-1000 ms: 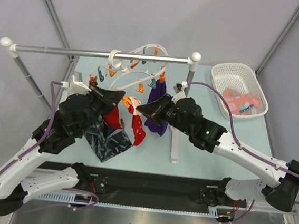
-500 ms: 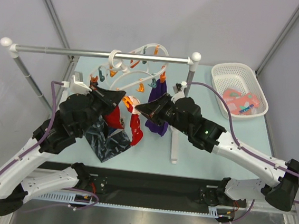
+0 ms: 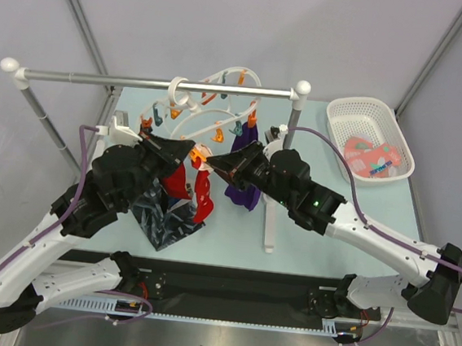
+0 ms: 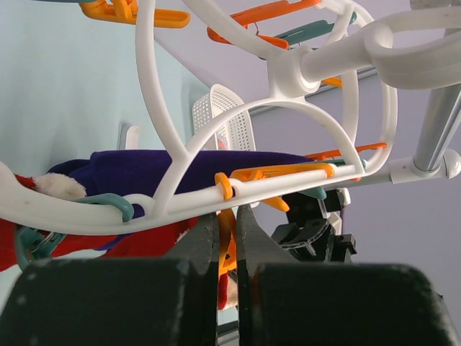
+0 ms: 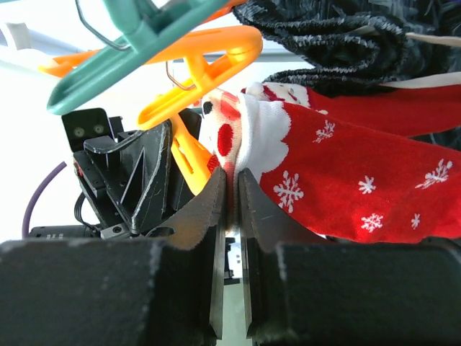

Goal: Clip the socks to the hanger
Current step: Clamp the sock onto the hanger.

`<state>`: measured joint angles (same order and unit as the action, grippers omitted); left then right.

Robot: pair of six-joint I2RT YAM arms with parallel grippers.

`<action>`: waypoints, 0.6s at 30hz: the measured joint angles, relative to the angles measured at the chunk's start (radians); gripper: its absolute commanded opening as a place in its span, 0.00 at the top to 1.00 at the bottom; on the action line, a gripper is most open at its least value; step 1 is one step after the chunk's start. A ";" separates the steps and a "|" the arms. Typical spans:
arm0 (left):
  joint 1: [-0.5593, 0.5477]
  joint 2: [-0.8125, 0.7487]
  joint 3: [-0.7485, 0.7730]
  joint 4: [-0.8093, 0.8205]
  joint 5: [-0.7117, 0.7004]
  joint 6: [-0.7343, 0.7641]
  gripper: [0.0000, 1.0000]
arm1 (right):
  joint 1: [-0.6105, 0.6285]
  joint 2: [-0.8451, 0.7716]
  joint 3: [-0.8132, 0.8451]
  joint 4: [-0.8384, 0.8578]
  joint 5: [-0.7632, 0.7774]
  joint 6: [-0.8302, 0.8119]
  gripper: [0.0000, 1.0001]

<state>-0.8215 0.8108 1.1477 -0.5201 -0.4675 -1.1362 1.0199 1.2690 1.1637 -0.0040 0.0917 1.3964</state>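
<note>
Shifted since a second ago: right gripper (image 5: pixel 229 189) carried leftward, red sock (image 5: pixel 324 187) with it. Right gripper: narrow, pinching the white cuff, sock body hanging below. Left gripper (image 4: pixel 227 220): narrow, squeezing orange clothespin (image 4: pixel 226 245) under hanger (image 4: pixel 288 68). Cuff: just right of that pin, apparently not yet between its jaws; right arm nearer to feed it.

The hanger (image 4: pixel 288 72) hangs from the rail (image 3: pixel 101 79); under it a sock (image 3: pixel 202 199) dangles between the left gripper (image 3: pixel 188 151), on a pin (image 4: pixel 227 245), and the right gripper (image 3: pixel 214 163). Far right, the basket (image 3: pixel 335 113) holds socks (image 3: pixel 371 158).
</note>
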 measured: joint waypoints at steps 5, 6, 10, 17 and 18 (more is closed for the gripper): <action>0.000 0.000 -0.001 0.002 0.000 0.000 1.00 | 0.008 0.018 0.000 0.023 -0.007 0.019 1.00; 0.000 0.000 -0.001 0.002 0.000 0.000 1.00 | 0.008 0.020 -0.001 0.026 -0.007 0.022 1.00; 0.000 -0.002 -0.002 0.002 0.000 0.000 0.99 | 0.008 0.020 -0.009 0.040 -0.010 0.026 1.00; 0.000 -0.016 -0.013 0.006 0.000 -0.002 0.74 | 0.009 0.019 -0.025 0.069 -0.010 0.026 1.00; 0.000 -0.017 -0.014 0.006 0.000 -0.002 0.69 | 0.010 0.019 -0.025 0.074 -0.010 0.026 1.00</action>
<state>-0.8215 0.7937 1.1336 -0.5137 -0.4675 -1.1381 1.0294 1.2884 1.1389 0.0696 0.0822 1.4223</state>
